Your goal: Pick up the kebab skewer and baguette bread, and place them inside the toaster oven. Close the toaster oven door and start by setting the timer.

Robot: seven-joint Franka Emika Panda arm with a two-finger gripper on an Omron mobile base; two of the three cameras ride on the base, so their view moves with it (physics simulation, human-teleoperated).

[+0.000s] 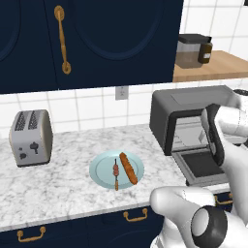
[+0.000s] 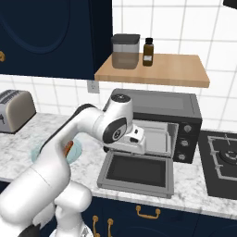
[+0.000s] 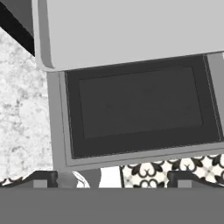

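Two fingertips (image 3: 43, 178) sit far apart at the bottom of the hand view, jaws wide, nothing between them. Gripper (image 3: 111, 180) hangs over the toaster oven door (image 3: 140, 107), which lies dropped flat, glass up, its front lip just ahead of the tips. Toaster oven (image 1: 186, 116) cavity stands open beyond the door, rack bare, nothing loaded yet. Kebab skewer (image 1: 116, 173) and baguette bread (image 1: 128, 168) lie side by side on a pale blue plate (image 1: 99, 169), well off to the fingers' left across the marble counter (image 1: 58, 186). Both long axes run roughly front to back, baguette tilted slightly. Open counter lies between door edge and plate. Silver toaster (image 1: 31, 137) sits further left, well apart.
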